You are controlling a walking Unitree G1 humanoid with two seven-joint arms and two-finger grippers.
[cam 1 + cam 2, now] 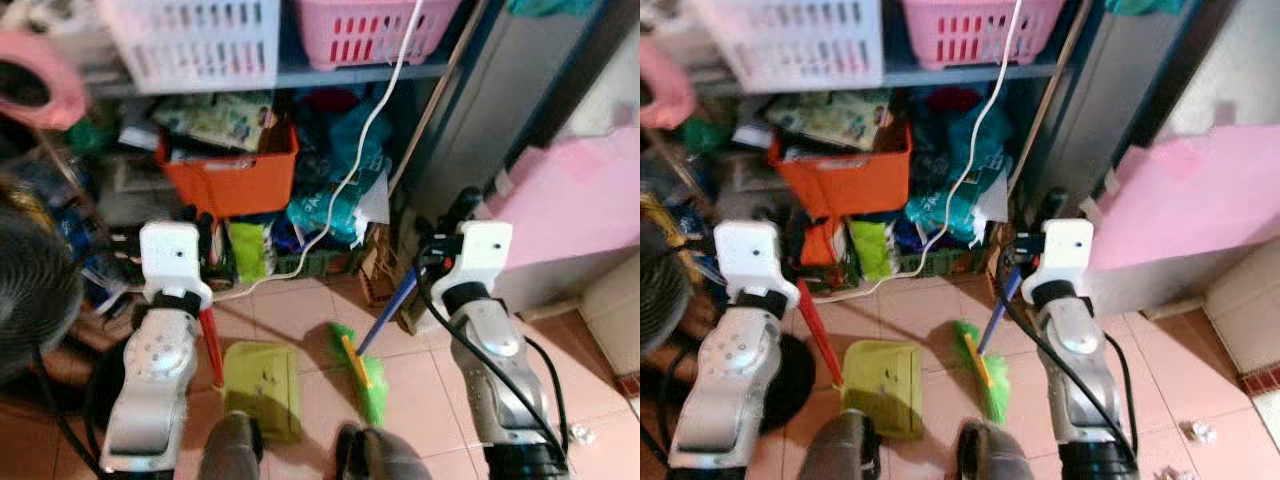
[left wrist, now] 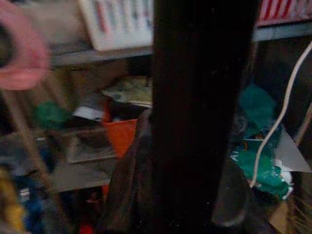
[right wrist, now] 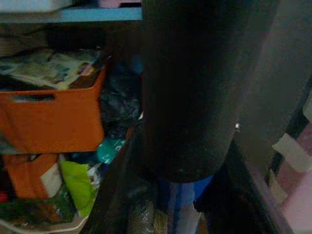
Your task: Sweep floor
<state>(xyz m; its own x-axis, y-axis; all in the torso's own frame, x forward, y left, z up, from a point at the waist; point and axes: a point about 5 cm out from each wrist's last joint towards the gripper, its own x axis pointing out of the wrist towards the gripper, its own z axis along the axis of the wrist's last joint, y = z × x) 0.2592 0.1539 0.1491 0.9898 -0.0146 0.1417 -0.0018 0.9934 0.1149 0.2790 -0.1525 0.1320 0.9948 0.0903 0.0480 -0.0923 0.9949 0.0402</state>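
Both wrist views are blocked by a dark handle (image 2: 195, 112); shelf clutter behind blurs. The white basket (image 1: 195, 40) is cut off.

Dustpan (image 1: 262, 388) on floor (image 1: 420, 390) at eleven o'clock, broom (image 1: 360, 372) just beside at one; crate (image 1: 228, 175) beyond at twelve, baskets (image 1: 195, 38) above on shelf (image 1: 330, 73).

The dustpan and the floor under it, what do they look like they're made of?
The dustpan looks like moulded plastic: uniform lime green, smooth, dull sheen, on a red handle. The floor looks like glazed ceramic tile: salmon squares with pale grout lines, though blur leaves the finish uncertain.
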